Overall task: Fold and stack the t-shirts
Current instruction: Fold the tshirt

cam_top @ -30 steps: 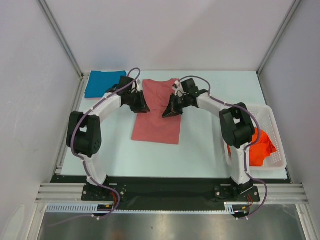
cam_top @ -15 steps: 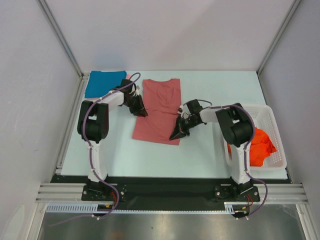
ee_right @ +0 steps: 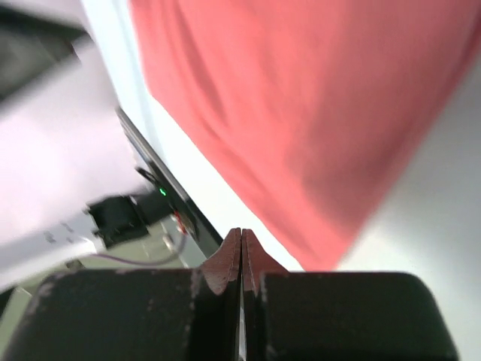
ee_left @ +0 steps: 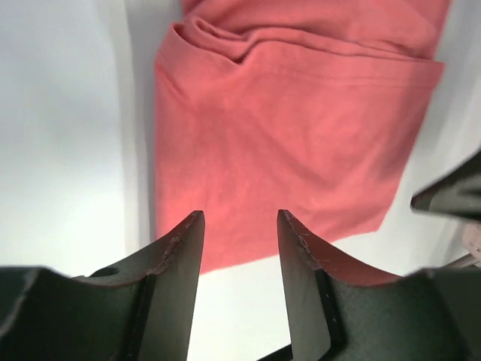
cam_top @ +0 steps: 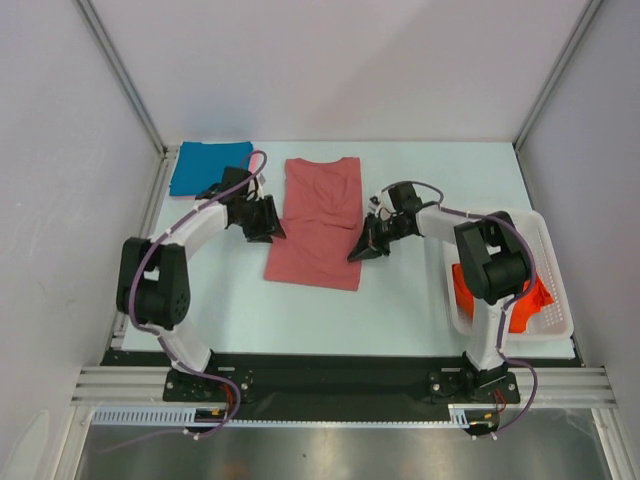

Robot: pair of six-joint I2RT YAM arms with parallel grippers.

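Salmon-red t-shirt (cam_top: 318, 222) of soft matte cloth is flanked at both long edges. The left arm's fingers (ee_left: 180, 256) are spread apart and empty just beside its left edge. The right arm's fingers (ee_right: 225, 263) are pressed together on nothing at its right edge, towards the near end. Its long axis runs far-to-near across the pale smooth worktop (cam_top: 410, 300), where it is folded into a narrow, faintly creased strip.

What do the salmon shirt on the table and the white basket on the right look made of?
Salmon shirt: soft matte woven or knit cloth, possibly cotton; it lies limp, with rumpled folds and a stitched seam line in the left wrist view. White basket: likely rigid moulded plastic, faintly glossy, with open-grid walls.
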